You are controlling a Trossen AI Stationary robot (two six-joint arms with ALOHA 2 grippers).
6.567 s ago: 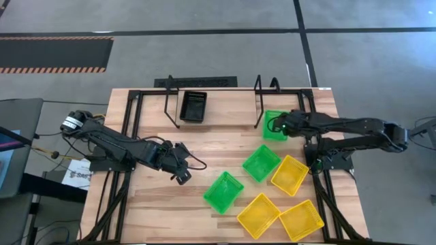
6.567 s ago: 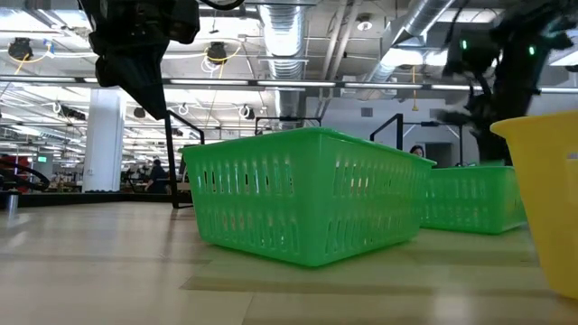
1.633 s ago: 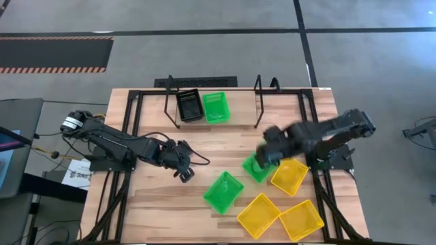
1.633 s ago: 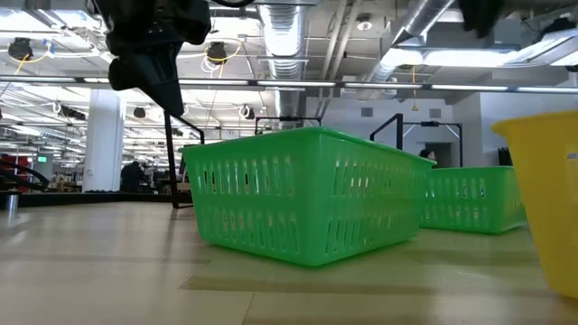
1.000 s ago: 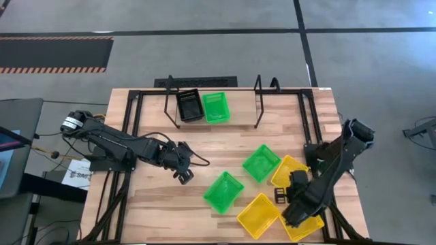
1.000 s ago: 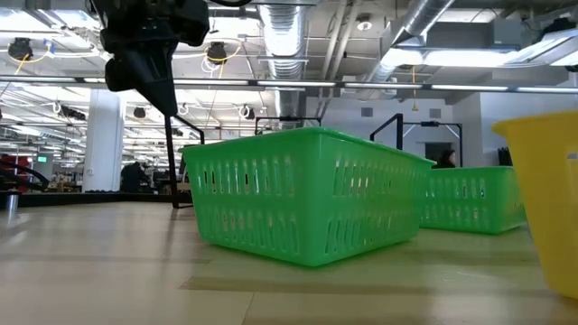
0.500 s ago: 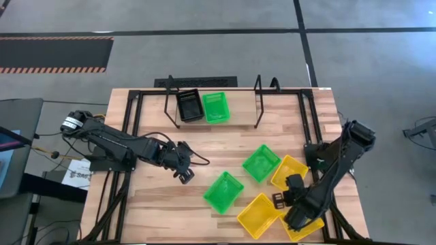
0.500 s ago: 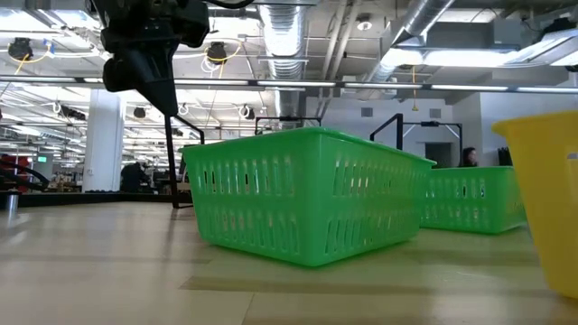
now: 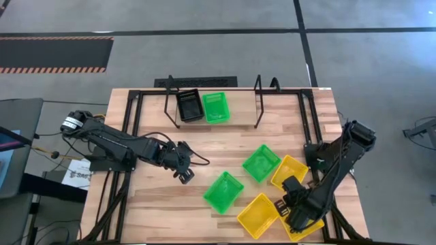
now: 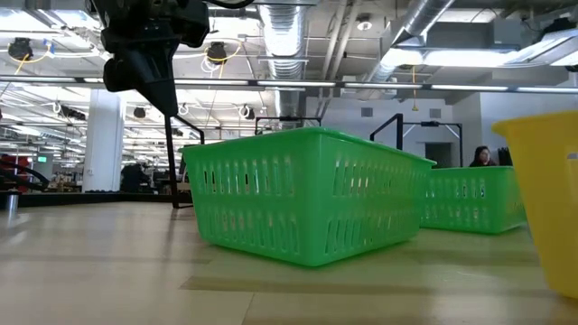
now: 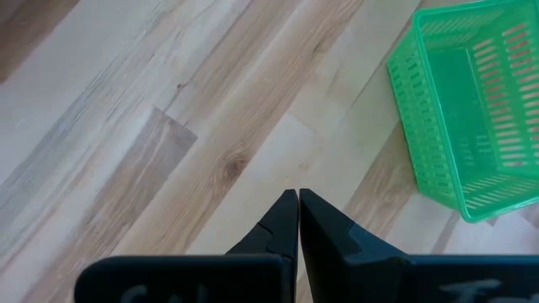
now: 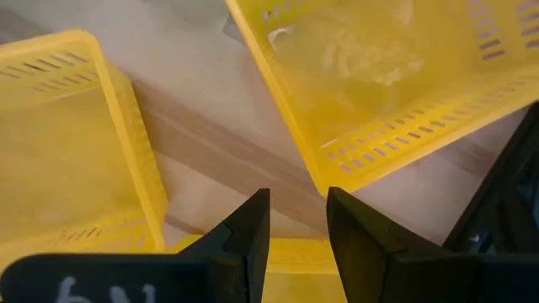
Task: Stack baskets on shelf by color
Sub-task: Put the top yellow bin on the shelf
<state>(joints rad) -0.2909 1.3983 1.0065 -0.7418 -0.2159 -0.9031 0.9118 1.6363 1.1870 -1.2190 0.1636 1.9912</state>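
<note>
wooden table [image 9: 157, 204], seated person [image 10: 480, 157]

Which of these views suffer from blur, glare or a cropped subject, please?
Low view: the yellow basket is cut off at the frame edge and soft, and ceiling lights glare behind. Right wrist view: the right gripper and nearby yellow baskets look soft. High view: evenly lit, shelf and left gripper distinct.

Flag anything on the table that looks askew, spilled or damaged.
Nothing looks spilled or damaged. The five loose baskets, two green and three yellow, lie turned at different angles on the table. On the shelf, the black basket and green basket sit roughly square, side by side.
</note>
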